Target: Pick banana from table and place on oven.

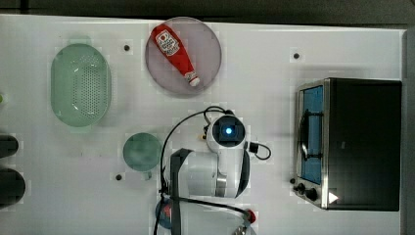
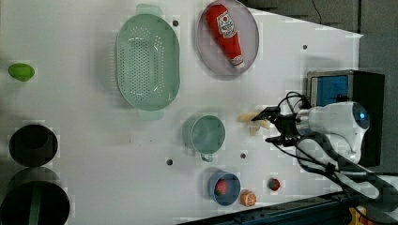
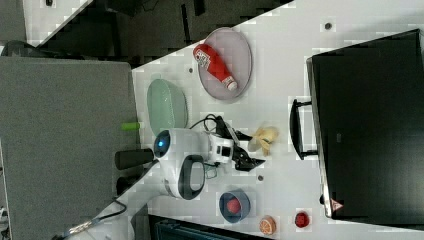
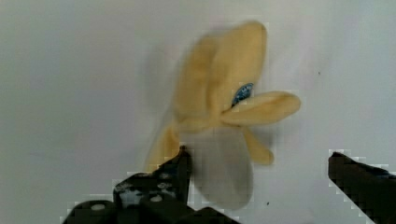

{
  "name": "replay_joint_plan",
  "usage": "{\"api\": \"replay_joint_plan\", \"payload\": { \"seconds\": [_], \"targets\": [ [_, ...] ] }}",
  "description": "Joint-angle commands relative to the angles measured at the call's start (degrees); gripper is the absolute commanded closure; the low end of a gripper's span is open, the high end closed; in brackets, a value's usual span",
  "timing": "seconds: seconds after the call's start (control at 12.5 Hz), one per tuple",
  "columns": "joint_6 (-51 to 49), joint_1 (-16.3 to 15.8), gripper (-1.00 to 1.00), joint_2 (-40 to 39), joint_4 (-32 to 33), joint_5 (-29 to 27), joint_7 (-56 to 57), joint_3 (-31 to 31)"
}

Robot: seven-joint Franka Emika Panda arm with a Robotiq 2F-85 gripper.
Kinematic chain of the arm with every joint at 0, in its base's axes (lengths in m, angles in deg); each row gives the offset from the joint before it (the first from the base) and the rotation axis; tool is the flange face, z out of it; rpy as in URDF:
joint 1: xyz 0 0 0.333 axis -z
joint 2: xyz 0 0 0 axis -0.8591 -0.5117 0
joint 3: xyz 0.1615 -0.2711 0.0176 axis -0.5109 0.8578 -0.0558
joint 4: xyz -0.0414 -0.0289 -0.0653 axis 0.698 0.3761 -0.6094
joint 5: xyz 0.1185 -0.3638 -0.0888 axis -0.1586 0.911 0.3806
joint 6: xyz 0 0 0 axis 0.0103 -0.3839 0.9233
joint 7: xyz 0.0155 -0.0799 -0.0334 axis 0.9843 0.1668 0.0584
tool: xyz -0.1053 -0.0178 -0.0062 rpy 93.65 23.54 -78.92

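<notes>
The pale yellow banana (image 4: 224, 107) lies on the white table (image 1: 274, 73), peel flaps splayed and whitish tip toward the gripper. In the right view the banana (image 3: 265, 137) rests a short way in front of the oven's door handle. My gripper (image 4: 259, 163) is open, and one finger (image 4: 180, 161) is close to or touching a peel flap while the other stands off to the side. In the left view the gripper (image 2: 268, 126) hovers right beside the banana (image 2: 251, 119). The oven (image 1: 362, 142) stands at the top view's right, black top bare, and nothing is held.
A ketchup bottle (image 1: 175, 53) lies on a grey plate (image 1: 208, 49). A green colander (image 1: 80, 84) and a green cup (image 1: 142, 152) sit at the top view's left. A blue bowl (image 2: 224, 187), an orange slice (image 2: 248, 198) and a red berry (image 2: 274, 183) lie near the arm's base.
</notes>
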Motion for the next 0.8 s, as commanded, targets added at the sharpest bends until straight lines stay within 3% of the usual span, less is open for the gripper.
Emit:
{"api": "replay_joint_plan", "payload": {
  "seconds": [0.08,0.56,0.8],
  "targets": [
    [7.0,-0.12,-0.92,-0.56,0.01,-0.05,-1.82,-0.55],
    [8.41,-0.19,0.48,-0.94,0.74,-0.07,-1.83,-1.05],
    [8.43,-0.2,0.57,0.8,0.5,-0.07,-1.83,-1.52]
  ]
}}
